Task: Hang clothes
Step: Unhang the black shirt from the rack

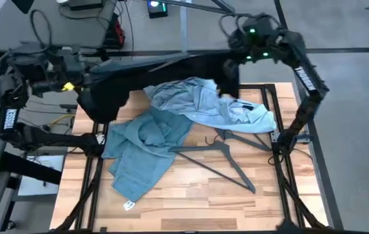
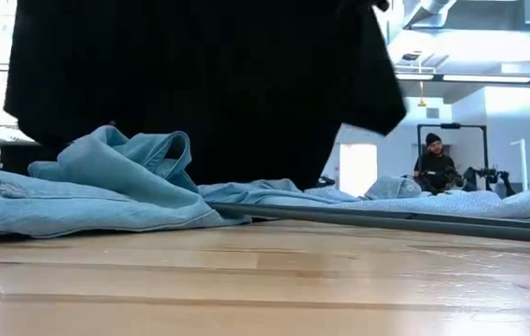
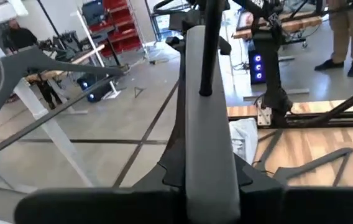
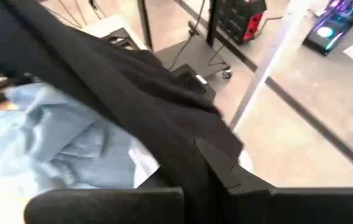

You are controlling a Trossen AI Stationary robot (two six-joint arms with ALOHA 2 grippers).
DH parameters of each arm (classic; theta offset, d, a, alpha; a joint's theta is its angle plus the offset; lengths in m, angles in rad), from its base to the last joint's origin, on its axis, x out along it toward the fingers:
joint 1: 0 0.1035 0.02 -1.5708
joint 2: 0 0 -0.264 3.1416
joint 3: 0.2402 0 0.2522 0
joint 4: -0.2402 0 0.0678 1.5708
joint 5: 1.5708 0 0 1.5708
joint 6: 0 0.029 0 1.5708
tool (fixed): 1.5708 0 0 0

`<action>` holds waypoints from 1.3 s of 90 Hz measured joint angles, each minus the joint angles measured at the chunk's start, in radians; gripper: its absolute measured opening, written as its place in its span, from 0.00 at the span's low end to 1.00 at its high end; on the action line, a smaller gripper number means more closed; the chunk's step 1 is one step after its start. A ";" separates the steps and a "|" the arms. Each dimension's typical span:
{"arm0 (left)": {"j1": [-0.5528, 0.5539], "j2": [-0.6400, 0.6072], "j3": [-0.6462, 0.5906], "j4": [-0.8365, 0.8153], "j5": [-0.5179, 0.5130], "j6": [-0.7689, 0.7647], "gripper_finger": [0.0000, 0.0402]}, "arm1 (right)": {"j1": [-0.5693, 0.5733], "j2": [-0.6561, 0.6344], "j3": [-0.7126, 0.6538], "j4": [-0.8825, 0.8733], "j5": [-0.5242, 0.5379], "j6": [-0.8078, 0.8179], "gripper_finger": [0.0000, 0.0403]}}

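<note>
Blue jeans (image 2: 106,187) lie crumpled on the wooden table (image 1: 191,195), next to the pale shirt (image 1: 230,107) and two grey hangers (image 1: 220,162). Above them the black t-shirt (image 1: 152,75) hangs from the right arm alone. The right gripper (image 4: 195,162) pinches its cloth. The left gripper (image 1: 80,81) holds another grey hanger.

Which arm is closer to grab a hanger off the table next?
Probably the right. The hangers lie on the table's right half, nearer the right gripper than the left gripper. Only the right gripper is at the lifted black t-shirt.
</note>
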 joint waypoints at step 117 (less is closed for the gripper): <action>0.000 0.099 0.006 0.240 -0.136 -0.206 0.04 | 0.725 -0.016 -0.034 0.491 -0.200 -0.035 0.00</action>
